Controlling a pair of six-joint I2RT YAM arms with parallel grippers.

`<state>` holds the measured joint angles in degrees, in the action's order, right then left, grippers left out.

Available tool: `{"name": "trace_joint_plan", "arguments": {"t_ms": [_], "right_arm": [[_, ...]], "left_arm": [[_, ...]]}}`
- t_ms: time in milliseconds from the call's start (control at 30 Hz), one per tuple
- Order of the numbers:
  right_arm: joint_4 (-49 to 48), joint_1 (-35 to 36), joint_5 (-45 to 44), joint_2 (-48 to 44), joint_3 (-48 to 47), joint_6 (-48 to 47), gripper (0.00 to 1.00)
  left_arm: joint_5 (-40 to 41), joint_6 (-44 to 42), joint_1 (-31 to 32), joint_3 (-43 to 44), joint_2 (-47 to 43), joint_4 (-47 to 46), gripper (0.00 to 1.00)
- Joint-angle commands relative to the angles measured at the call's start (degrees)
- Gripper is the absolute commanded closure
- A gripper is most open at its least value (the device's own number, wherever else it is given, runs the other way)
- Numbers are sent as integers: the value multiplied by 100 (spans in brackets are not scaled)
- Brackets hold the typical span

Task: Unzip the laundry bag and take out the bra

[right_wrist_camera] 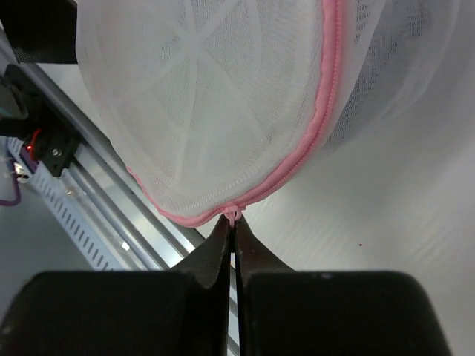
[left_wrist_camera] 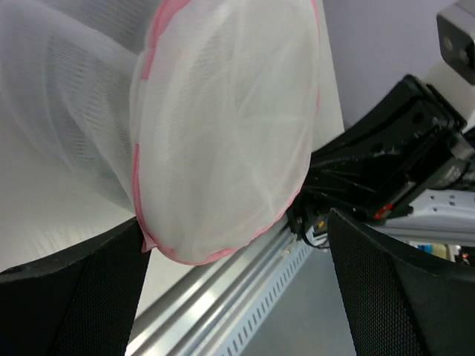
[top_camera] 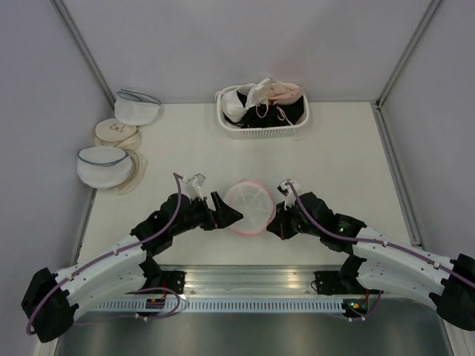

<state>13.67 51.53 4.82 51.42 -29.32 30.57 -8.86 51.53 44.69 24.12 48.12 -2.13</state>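
Observation:
The laundry bag (top_camera: 250, 207), round white mesh with pink zipper trim, is held on edge between my two grippers near the table's front edge. My right gripper (top_camera: 276, 222) is shut on the pink zipper pull (right_wrist_camera: 234, 216) at the bag's rim (right_wrist_camera: 326, 111). The zipper looks closed. My left gripper (top_camera: 228, 215) is open, its fingers (left_wrist_camera: 82, 297) spread wide on either side of the bag's lower rim (left_wrist_camera: 185, 256). One finger touches the trim. Nothing black shows through the mesh, so the bag looks empty.
A white basket (top_camera: 261, 132) at the back centre holds a white bra, a pale pink bra and dark garments. Two white mesh bags with blue-grey trim (top_camera: 137, 107) (top_camera: 104, 165) and beige round pads (top_camera: 116, 133) lie at the back left. A metal rail (top_camera: 245, 282) runs along the near edge.

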Motion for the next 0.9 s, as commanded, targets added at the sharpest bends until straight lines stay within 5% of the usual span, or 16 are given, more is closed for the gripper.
{"name": "trace_joint_plan", "arguments": {"t_ms": [0, 233, 400, 600, 733, 867], "right_arm": [[-647, 85, 634, 8, -73, -86, 100], [-392, 121, 292, 342, -276, -112, 100], [-295, 129, -287, 351, -381, 10, 99], [38, 121, -2058, 27, -390, 721, 100], [1098, 121, -3859, -386, -355, 2184, 100], [1761, 121, -4472, -878, -206, 3015, 100]], "left_arm": [[-99, 876, 198, -355, -916, -35, 0], [499, 691, 216, 725, -3096, 2461, 0], [421, 806, 216, 735, -2976, 3368, 0], [-63, 1377, 225, -425, -2720, 2035, 0], [-89, 1273, 233, -540, -2229, 1471, 0], [-352, 1202, 269, -399, -1421, 882, 0]]}}
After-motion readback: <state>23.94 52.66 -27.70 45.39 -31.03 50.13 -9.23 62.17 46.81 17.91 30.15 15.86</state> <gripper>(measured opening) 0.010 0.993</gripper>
